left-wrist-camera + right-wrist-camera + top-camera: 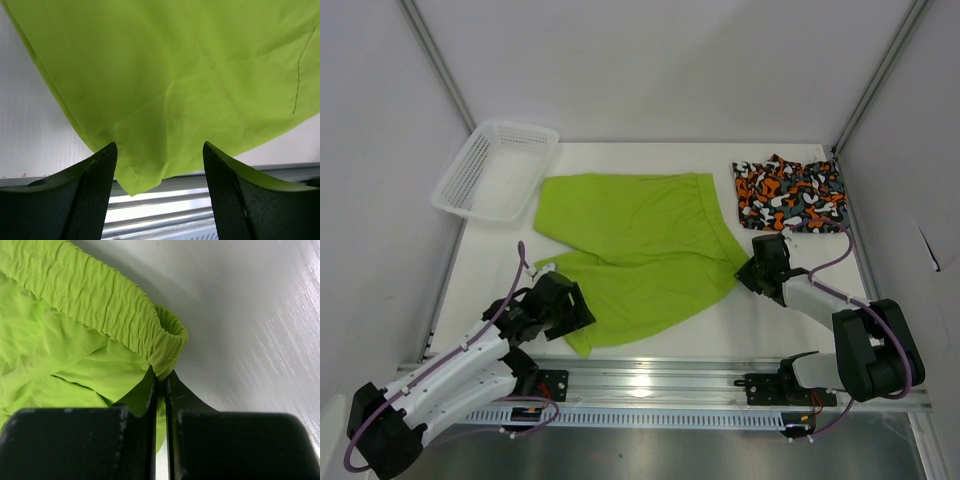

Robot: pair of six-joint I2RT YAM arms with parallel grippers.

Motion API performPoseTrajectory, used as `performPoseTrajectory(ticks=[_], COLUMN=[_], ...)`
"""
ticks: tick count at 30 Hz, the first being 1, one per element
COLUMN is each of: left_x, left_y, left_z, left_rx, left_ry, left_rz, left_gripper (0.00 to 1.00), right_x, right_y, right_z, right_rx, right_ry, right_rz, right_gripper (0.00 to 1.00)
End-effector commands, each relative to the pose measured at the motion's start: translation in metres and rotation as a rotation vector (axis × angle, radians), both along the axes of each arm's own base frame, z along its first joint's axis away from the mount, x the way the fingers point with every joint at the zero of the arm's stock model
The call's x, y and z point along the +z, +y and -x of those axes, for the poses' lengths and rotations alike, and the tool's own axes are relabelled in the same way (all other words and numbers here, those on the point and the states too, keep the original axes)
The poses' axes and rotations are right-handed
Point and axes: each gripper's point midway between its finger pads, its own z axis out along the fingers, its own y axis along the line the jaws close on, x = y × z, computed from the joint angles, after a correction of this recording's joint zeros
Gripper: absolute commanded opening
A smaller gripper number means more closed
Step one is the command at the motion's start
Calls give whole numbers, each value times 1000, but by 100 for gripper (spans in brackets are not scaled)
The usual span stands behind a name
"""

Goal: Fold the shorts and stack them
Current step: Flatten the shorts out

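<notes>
The green shorts (640, 250) lie flat mid desk (650, 155). Long axis runs left-right: waistband (100, 305) on my right, legs to my left. The camo shorts (790, 195) sit folded in the far right corner, apart from the green pair. My right gripper (161, 377) is clenched on the near waistband end. My left gripper (160, 150) is released, jaws apart either side of the near leg's hem corner (135, 185), dead ahead. Likely next: clamp hem, fold along that axis.
</notes>
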Motion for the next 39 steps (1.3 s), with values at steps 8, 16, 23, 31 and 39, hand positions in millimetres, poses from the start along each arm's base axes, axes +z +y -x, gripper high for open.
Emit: performPoseTrajectory(ticks=[8,16,23,31,39], left_x=[0,-11,-20,-29,-27], left_y=[-5,13,-1,-19,1], left_z=[22,36,40,33,27], left_rx=[32,119,85,85,123], left_ry=[40,119,157,129,100], left_rz=[37,-48,-8,80,-26], left_gripper=[71,65,49,51,46], right_x=[9,4,0,0,3], right_y=[0,2,3,3,1], right_z=[-17,-18,-18,-18,-19], right_rx=[-37,-38,-41,-38,-46], right_ry=[-22,-15,-7,-6,-10], right_rz=[16,8,5,5,7], right_gripper=[0,0,0,0,0])
